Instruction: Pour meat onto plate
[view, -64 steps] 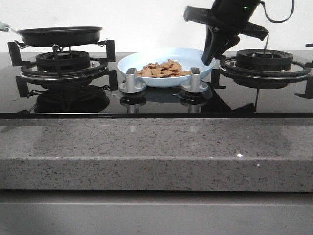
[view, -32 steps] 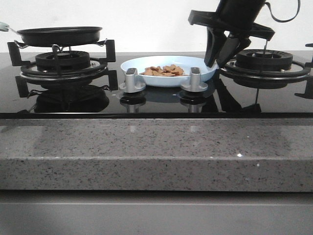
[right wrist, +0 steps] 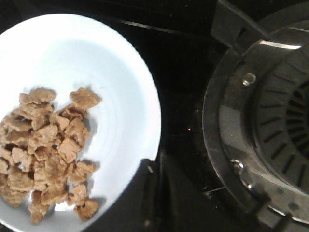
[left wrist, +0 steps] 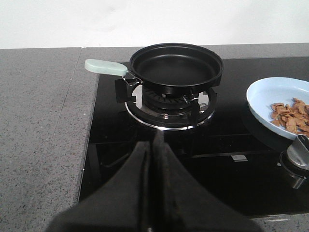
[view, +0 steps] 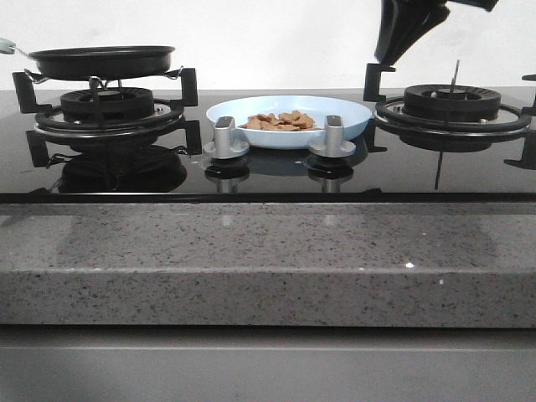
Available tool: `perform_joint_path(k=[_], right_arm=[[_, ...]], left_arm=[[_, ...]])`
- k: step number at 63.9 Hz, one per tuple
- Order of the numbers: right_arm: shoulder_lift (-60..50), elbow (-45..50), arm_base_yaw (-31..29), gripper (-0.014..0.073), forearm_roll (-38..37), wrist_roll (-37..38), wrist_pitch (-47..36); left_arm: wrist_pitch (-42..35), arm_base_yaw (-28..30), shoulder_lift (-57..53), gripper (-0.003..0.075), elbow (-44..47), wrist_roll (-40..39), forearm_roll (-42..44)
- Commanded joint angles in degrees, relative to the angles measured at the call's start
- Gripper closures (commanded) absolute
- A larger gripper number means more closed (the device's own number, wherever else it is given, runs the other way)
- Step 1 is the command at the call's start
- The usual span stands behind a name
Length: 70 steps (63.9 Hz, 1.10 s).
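on the plate (view: 352,117), heaped meat (right wrist: 46,150)

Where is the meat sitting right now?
In the front view the meat lies heaped on the pale-blue plate, at the hob's centre between the two burners, just behind the two silver knobs.

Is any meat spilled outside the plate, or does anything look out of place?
Nothing stands out. The meat lies heaped inside the plate, none visible on the black glass around it. The frying pan sits level on its burner.
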Motion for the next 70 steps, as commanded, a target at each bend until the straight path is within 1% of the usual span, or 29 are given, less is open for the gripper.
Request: perform_joint_path(k=[1,12,22,41,65,70], right_arm=[[-4.55,-1.98,-0.23,0.0662,-0.58,-0.73,-0.15],[-7.16,-0.83,-0.23,0.0654,-1.2,-0.73,0.37],[-14.21,5.68,-0.23,0.0654,-1.85,-0.73,-2.73],[-36.19,29.11,-0.23,0.0654,-6.47,-1.14,-15.22],[-63.41,56.98,-0.23,0.0654,-6.6,-1.19,-28.53],[-69.22,61.4,-0.23,0.0654,-6.84,-1.33,-31.03]], left_arm=[[-4.63,-0.38,0.36,0.0741,-1.55,-0.51,-0.55],[-4.63,-0.38,0.36,0.0741,-1.55,-0.51,-0.55],[-4.52,-0.38,0.36,0.0741,-1.55,-0.51,-0.55],[-4.52,-0.38,0.36,0.0741,-1.55,-0.51,-0.55],[-4.52,-0.38,0.36,0.0741,-1.55,-0.51,-0.55],[-4.52,-0.38,0.36,0.0741,-1.55,-0.51,-0.55]])
